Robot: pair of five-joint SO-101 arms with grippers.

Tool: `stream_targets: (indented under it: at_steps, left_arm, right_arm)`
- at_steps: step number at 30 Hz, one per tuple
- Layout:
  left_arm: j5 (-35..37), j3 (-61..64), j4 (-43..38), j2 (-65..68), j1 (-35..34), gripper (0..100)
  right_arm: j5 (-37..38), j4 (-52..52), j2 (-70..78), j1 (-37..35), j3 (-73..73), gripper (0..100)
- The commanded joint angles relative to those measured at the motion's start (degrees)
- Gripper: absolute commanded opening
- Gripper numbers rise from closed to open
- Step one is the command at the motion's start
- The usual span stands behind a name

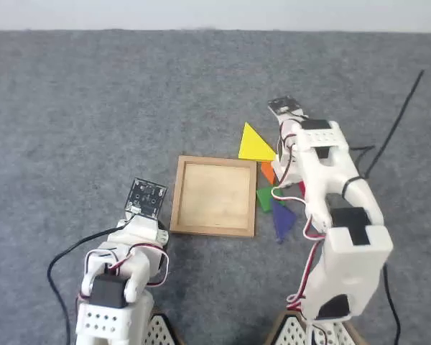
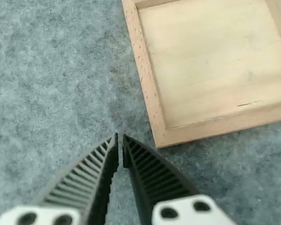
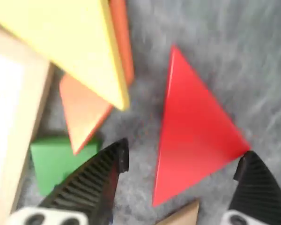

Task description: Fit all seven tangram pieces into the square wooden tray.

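Tray (image 1: 177, 195) stands empty, every visible piece outside it. Right gripper (image 3: 185, 154) gapes around the red triangle (image 3: 193, 124); left gripper (image 2: 120, 138) is closed on nothing.

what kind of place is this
Probably a robot test bench: a left arm and right arm at a grey carpeted table, with a wooden tray and coloured tangram pieces beside it.

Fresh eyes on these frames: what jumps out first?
The right gripper, jaws wide open, straddles the red triangle. Next to it the bright yellow triangle lies partly over an orange piece, beside the square wooden tray, which holds no piece yet. The left gripper sits shut by the tray's corner.
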Motion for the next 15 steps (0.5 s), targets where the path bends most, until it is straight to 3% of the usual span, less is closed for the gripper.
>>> stream_targets:
  at_steps: [1,12,15]
  left_arm:
    - [-0.09,-0.57,0.18,-0.88,-0.35,2]
    - [-0.09,-0.57,0.18,-0.88,-0.35,2]
    - [-0.09,-0.57,0.18,-0.88,-0.35,2]
  right_arm:
    - [1.41,0.92,2.15,0.22,-6.86,35.8]
    - [3.69,3.47,8.04,2.42,-11.60,35.6]
    - [3.43,3.74,8.13,2.77,-11.52,29.9]
